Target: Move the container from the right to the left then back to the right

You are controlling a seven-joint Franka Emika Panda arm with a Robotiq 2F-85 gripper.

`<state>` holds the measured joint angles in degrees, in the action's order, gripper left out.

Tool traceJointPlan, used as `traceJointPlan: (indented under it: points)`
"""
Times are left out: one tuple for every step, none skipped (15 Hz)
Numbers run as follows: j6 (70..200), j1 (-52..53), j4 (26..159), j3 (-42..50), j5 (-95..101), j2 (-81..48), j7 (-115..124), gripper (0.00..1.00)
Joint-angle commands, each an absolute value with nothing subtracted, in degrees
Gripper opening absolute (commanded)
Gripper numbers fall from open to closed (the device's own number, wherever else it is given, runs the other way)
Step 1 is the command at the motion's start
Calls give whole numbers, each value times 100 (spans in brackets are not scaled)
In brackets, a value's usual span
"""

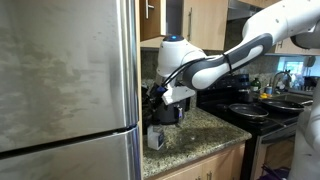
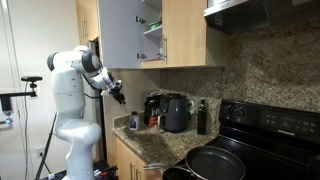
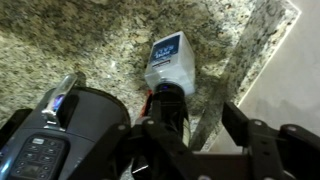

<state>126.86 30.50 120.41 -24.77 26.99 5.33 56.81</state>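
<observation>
The container [image 3: 168,62] is a small whitish translucent bottle with a blue label. It stands on the speckled granite counter [image 3: 90,50] near the counter's edge. It also shows in both exterior views [image 1: 155,137] [image 2: 135,122]. My gripper [image 3: 205,122] is open and empty, and hovers above the container. One dark finger points toward the container's near side and the other finger is out over the counter edge. In an exterior view my gripper [image 1: 166,100] hangs above the container and does not touch it.
The black air fryer [image 3: 55,135] [image 2: 177,112] stands right beside the container. A steel fridge [image 1: 65,80] walls off one side. A black stove with dark pans [image 1: 255,108] and a dark bottle [image 2: 201,118] are further along. Wall cabinets [image 2: 150,35] hang above.
</observation>
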Motion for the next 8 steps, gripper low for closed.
traceJointPlan:
  points:
    - [12460, 2808, 12027, -2693, 2732, 591, 5825, 70]
    - [12323, 2765, 12028, -2696, 2773, 602, 5926, 78]
    - [12296, 2730, 12029, -2686, 2798, 587, 5963, 85]
    - [12295, 2704, 12030, -2677, 2811, 565, 5971, 100]
    - [12412, 2632, 11971, -2616, 2789, 387, 5976, 97]
    - [12620, 2566, 11994, -2555, 2753, 358, 6029, 100]
    - [12844, 2506, 12000, -2510, 2732, 307, 6038, 100]
    - [13052, 2441, 12000, -2478, 2773, 249, 6063, 100]
